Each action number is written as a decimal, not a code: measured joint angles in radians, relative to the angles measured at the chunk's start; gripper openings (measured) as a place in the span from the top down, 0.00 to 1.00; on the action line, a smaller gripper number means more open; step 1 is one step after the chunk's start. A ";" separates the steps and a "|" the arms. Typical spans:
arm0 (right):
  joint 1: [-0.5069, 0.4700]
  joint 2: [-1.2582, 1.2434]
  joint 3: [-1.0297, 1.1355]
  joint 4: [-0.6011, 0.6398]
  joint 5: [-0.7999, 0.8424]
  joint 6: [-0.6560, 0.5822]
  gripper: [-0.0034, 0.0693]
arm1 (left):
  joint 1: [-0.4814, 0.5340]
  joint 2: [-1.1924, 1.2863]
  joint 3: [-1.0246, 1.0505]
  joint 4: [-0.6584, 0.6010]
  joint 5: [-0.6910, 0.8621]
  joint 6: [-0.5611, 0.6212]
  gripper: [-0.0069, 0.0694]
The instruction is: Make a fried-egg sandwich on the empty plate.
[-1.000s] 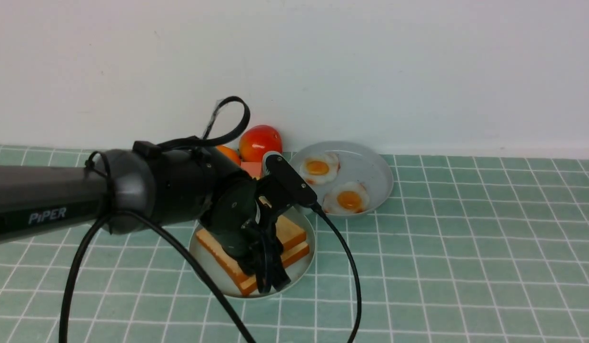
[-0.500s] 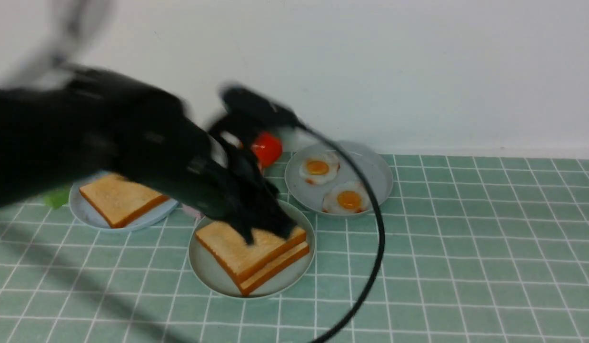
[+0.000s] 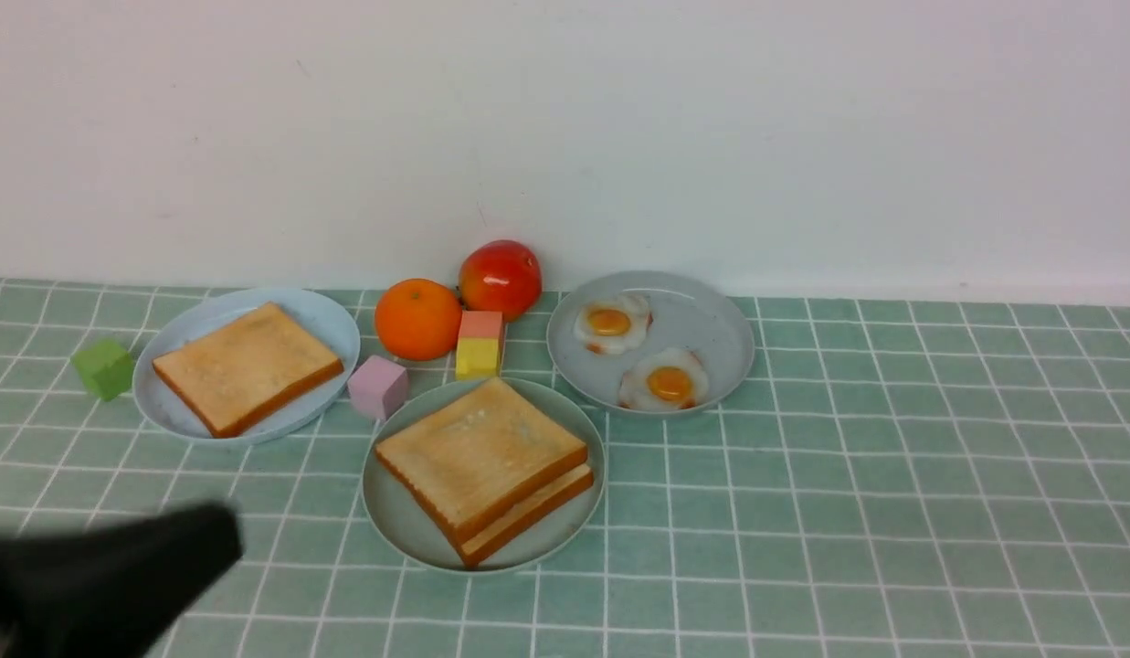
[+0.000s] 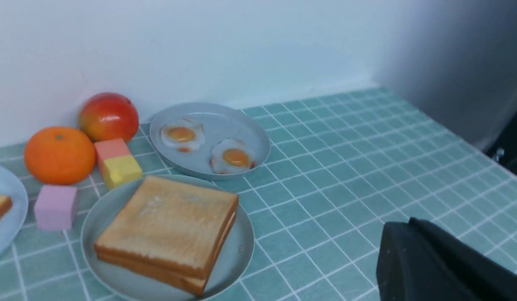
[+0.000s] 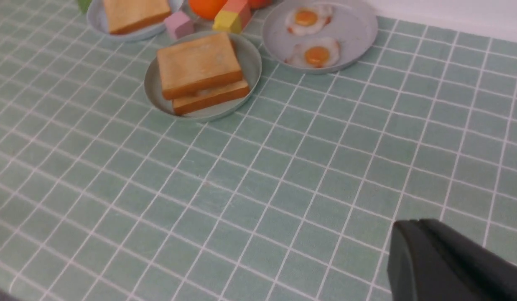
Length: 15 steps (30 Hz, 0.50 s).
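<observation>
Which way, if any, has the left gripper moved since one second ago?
Yes. The left gripper has withdrawn from the toast stack on the mint-green plate, back toward the robot and to its left.

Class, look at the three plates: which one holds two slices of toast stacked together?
The mint-green plate in front. The pale blue plate holds one slice; the grey plate, two fried eggs.

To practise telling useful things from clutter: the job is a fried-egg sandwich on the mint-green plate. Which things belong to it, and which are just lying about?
Belong: stacked toast slices, mint-green plate, spare toast, pale blue plate, fried eggs, grey plate.
Lying about: orange, red fruit, pink cube, green cube, pink-and-yellow block.
</observation>
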 joint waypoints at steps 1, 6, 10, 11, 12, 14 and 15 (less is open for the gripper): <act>0.000 -0.025 0.032 -0.004 -0.025 0.017 0.96 | 0.000 -0.036 0.048 -0.004 -0.037 0.000 0.93; 0.000 -0.093 0.194 -0.014 -0.194 0.083 0.97 | 0.000 -0.216 0.195 -0.012 -0.174 0.000 0.93; 0.000 -0.094 0.321 -0.015 -0.402 0.133 0.97 | 0.000 -0.270 0.226 -0.013 -0.209 0.000 0.93; 0.000 -0.094 0.362 -0.015 -0.466 0.142 0.97 | 0.000 -0.272 0.228 -0.014 -0.212 0.000 0.93; 0.000 -0.094 0.376 -0.015 -0.505 0.148 0.97 | 0.000 -0.272 0.229 -0.014 -0.211 0.000 0.93; 0.000 -0.094 0.453 -0.005 -0.648 0.162 0.96 | 0.000 -0.272 0.230 -0.015 -0.208 0.000 0.93; 0.000 -0.094 0.466 -0.002 -0.659 0.164 0.96 | 0.000 -0.272 0.230 -0.015 -0.207 0.000 0.93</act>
